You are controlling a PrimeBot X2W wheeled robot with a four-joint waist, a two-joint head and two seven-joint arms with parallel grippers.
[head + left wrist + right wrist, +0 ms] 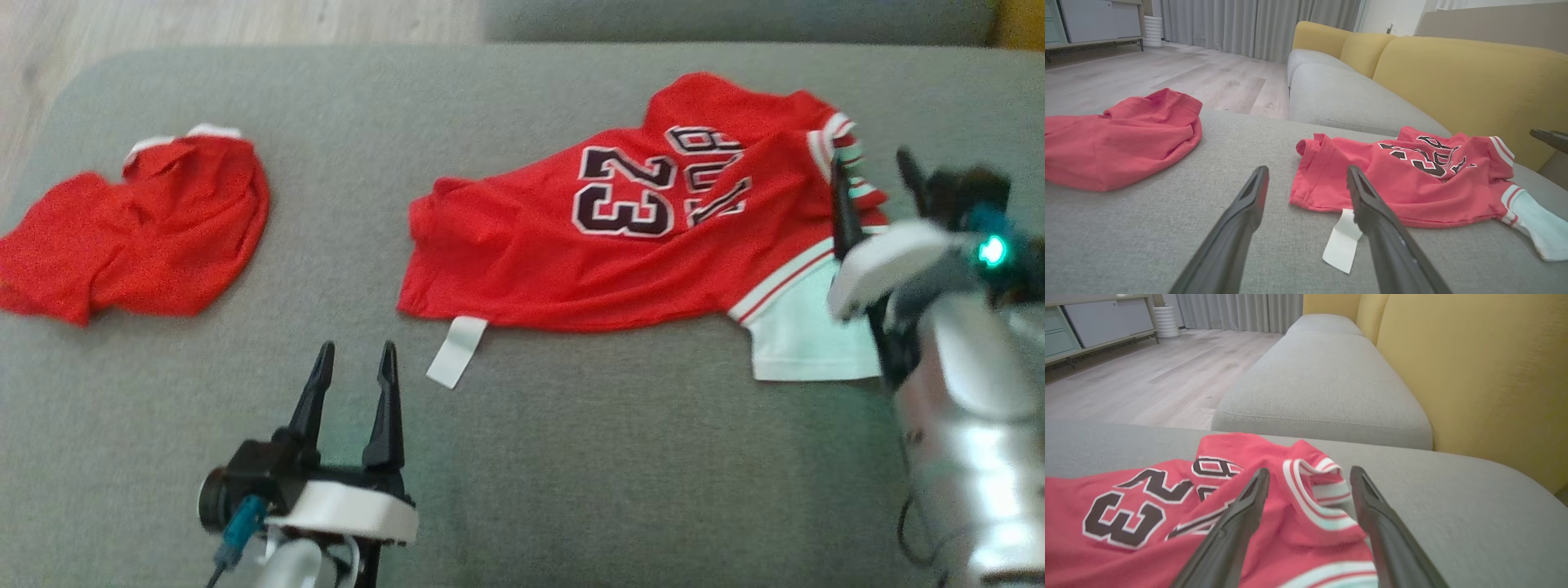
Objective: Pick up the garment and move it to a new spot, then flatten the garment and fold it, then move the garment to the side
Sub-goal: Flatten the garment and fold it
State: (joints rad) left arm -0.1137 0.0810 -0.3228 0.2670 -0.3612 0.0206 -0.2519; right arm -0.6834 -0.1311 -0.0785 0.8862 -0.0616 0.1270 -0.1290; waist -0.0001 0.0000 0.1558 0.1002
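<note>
The garment (571,261) is a red jersey with the number 23, white-striped trim and a white sleeve. It lies rumpled on the grey cushion (571,457), right of centre. My right gripper (875,184) hovers open at the jersey's right end. In the right wrist view its fingers (1249,514) straddle the striped collar of the jersey (1126,547) without pinching it. My left gripper (357,353) is open and empty near the front, just left of the jersey's lower corner (1412,192) and its white tag (1342,241).
A second red garment (147,237) lies bunched at the cushion's left end. Yellow backrests (1474,375) rise behind the jersey, another grey seat cushion (1323,384) lies beyond it, and wooden floor (1208,77) lies past the cushion's far edge.
</note>
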